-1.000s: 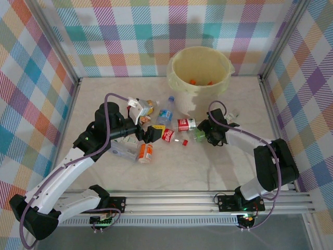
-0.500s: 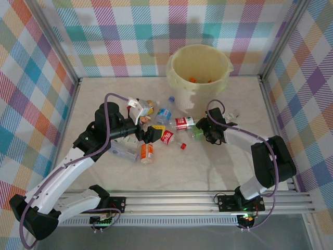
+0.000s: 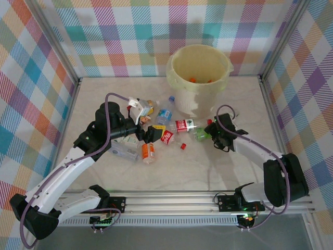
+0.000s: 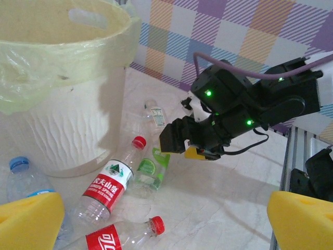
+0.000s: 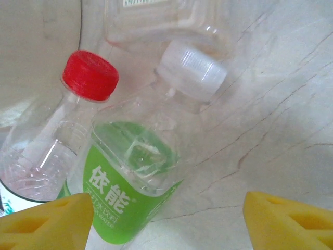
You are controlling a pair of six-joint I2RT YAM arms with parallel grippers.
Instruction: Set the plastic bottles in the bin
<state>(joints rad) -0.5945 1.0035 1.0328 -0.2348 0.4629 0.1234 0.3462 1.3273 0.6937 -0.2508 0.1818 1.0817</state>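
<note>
You've got a pale marble-look tabletop (image 3: 171, 172) boxed in by pastel plaid walls (image 3: 130, 36) at 9, 12 and 3 o'clock. Silver metal posts (image 3: 53, 36) run up the corners at roughly 10 and 2. Along 6 o'clock there's a ribbed aluminium rail (image 3: 177, 200) across the near edge. Near the middle of the top, a touch toward 5 o'clock, a tiny red bit (image 3: 182, 146) is the cap on a clear Coca-Cola bottle.

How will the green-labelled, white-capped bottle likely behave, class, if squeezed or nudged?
The green-labelled bottle looks empty and clear, so probably light. Its creased wall suggests it may buckle when squeezed. Lying on its side, it could roll.
</note>
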